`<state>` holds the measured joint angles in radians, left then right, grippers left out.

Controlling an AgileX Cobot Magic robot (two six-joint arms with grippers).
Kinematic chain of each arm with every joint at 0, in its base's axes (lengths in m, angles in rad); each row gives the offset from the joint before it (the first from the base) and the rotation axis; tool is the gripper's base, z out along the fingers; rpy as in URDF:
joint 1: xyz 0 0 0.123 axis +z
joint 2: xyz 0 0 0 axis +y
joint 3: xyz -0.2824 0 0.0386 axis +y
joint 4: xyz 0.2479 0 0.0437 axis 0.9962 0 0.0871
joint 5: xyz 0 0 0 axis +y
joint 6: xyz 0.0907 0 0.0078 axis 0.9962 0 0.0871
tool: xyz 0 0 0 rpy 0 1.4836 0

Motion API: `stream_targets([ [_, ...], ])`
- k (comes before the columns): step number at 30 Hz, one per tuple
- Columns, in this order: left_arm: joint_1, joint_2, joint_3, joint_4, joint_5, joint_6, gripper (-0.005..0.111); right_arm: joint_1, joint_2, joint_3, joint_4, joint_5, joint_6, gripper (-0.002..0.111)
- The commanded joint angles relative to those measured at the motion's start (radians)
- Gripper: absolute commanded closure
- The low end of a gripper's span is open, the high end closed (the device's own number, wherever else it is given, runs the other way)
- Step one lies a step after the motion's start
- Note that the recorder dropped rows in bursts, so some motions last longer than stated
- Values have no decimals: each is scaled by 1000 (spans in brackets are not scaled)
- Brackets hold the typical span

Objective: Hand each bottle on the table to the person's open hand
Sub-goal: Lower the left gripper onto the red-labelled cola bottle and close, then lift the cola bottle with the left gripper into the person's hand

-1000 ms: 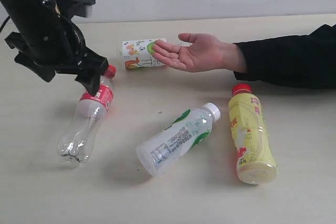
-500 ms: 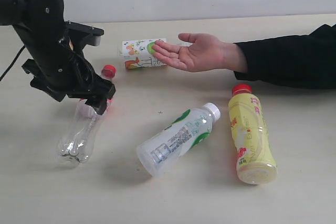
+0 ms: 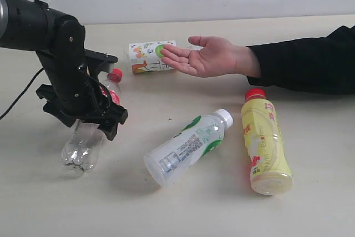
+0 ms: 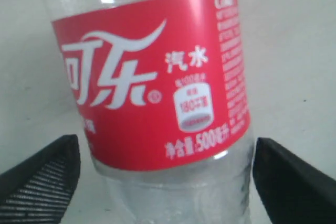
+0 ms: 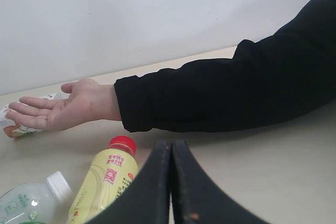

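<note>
My left claw (image 4: 168, 179) is spread wide and holds nothing. Its two ribbed pads stand either side of the cola bottle (image 4: 152, 87), level with the lower edge of the red label, with bare counter (image 3: 55, 203) showing in the gaps, so I read no contact yet. In the exterior view the bottle lies on its side at the left of the frame, red cap towards the top and base towards the lower left.

It looks empty, so I expect it to be very light, with thin walls that dent under a hard squeeze, and round and slick enough to roll or squirt out. I would close across the labelled band, where the body is widest, and close gently.

The person's open hand (image 3: 202, 56) waits palm up at upper centre, well apart from the bottle. My right claw (image 5: 170, 182) is pressed fully closed and carries nothing.
</note>
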<state>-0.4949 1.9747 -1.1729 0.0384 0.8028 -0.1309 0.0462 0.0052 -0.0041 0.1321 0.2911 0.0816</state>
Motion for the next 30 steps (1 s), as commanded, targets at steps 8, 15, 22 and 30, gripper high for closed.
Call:
stream_targets([
  [8,-4,3,1,-50,-29,-9,42,0,-5,4,-1,-6,-1,108],
  [15,-4,3,1,-50,-20,-9,77,0,-5,4,-1,-6,-1,108],
  [22,-4,-40,-21,-50,39,-11,107,0,-5,4,-1,-6,-1,108],
  [30,-8,-183,-84,-90,83,-30,107,0,-5,4,-1,-6,-1,108],
])
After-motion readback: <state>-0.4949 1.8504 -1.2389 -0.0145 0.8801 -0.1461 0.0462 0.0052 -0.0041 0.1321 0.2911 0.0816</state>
